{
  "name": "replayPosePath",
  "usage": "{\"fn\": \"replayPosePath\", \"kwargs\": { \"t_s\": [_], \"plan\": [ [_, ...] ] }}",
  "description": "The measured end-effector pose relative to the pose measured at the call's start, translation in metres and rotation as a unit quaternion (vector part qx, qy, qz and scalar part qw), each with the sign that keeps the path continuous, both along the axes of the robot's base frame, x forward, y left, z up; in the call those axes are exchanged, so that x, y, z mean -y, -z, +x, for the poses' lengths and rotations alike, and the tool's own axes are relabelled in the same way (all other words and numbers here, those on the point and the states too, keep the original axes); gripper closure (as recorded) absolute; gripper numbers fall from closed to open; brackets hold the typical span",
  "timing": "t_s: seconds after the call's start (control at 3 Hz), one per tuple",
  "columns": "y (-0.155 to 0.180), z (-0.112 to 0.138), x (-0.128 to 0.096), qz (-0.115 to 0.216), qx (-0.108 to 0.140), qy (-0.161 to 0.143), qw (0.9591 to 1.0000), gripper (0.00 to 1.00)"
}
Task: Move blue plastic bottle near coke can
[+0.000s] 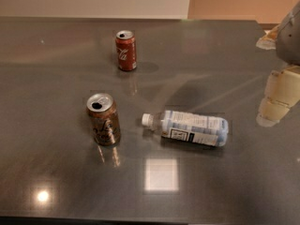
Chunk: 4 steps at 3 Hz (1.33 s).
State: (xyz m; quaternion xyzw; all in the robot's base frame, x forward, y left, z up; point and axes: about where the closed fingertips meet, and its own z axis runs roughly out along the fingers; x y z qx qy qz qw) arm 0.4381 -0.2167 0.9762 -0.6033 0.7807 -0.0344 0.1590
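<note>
**Task object.** The blue plastic bottle point(190, 128) lies on its side on the table point(56, 55), a little toward 4 o'clock from the table centre. Its white cap points to 9 o'clock and its base to 3 o'clock. Lying flat, it is stable against tipping but free to roll across its long axis, toward 12 or 6 o'clock. The long side wall faces upward, which appears to suit a grasp from above across the body.

**Target.** The coke can point(126, 50) stands upright at about 11 o'clock from the bottle and well apart from it. Bare table lies around the can, so there is room to set the bottle down beside it. The move is judged not yet begun.

**Other object.** A brown-gold can point(103, 119) stands upright at 9 o'clock from the bottle, near the cap but not touching it. It is not the target. It sits beside the direct route, so a carried bottle should clear it.

**Gripper.** The gripper point(276, 102) hangs at 3 o'clock from the bottle, at the frame edge, above the table and apart from the bottle. The jaws are wide open.

**Markings.** The coke can carries white script running along its red side. The bottle label is white and blue with a dark panel, and its text is not legible. The dark markings on the brown-gold can are not legible.
</note>
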Motion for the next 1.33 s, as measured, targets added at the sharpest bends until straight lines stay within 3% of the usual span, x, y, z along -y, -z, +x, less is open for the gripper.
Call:
{"fn": "replayPosePath", "kwargs": {
  "t_s": [0.67, 1.33],
  "plan": [
    [0.009, 0.012, -0.015, 0.000, -0.013, -0.019, 0.9997, 0.00],
    [0.039, 0.020, -0.045, 0.008, -0.050, -0.038, 0.9980, 0.00]
  ]
}}
